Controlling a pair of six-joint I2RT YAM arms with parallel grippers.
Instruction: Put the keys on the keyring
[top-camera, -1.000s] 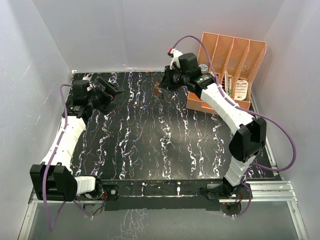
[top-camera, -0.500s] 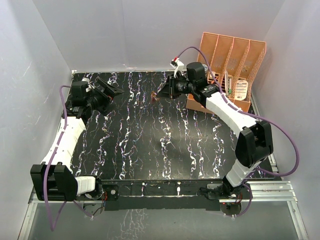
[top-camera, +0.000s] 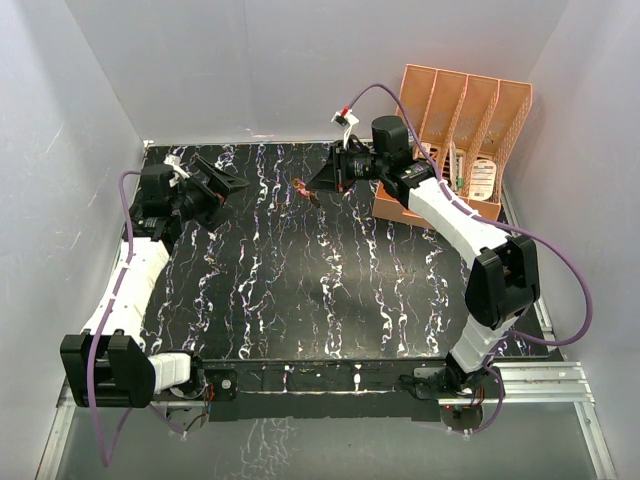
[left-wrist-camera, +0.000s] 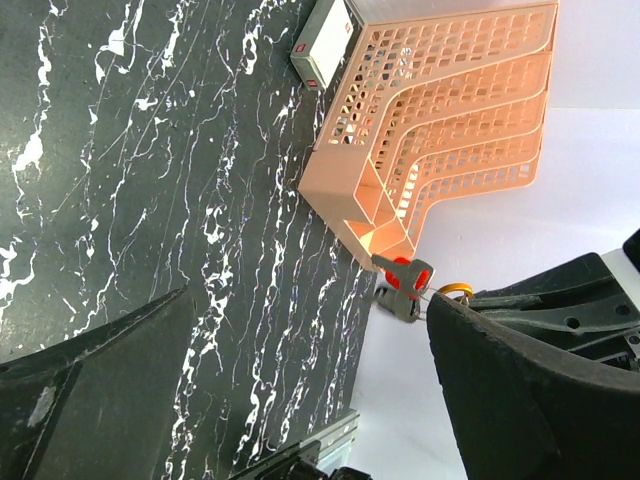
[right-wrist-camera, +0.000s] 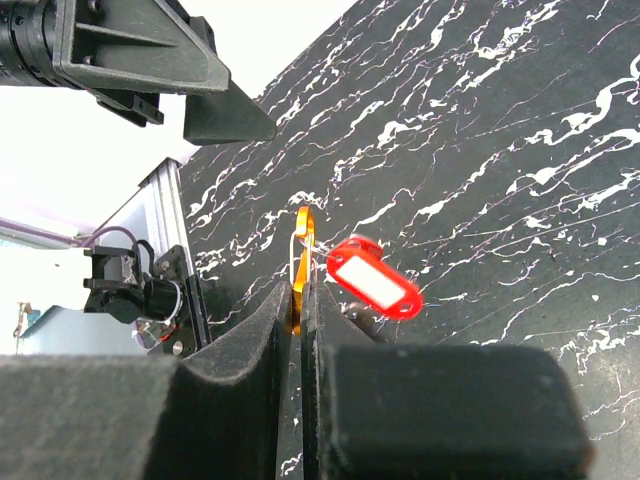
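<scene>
My right gripper is shut on the thin orange-gold keyring, which stands edge-on between its fingers above the back middle of the table. A red plastic key tag hangs from the ring on a thin wire loop; it shows as a small red speck in the top view. My left gripper is open and empty at the back left, facing the right gripper. In the left wrist view the red key tag and the keyring show between its wide-open fingers.
A large orange slotted file rack stands at the back right, with small items in its slots; it also shows in the left wrist view. A white rectangular box lies beside the rack. The table is black marble.
My right gripper has moved only slightly, still holding the keyring and red key tag. The left arm has barely moved.
</scene>
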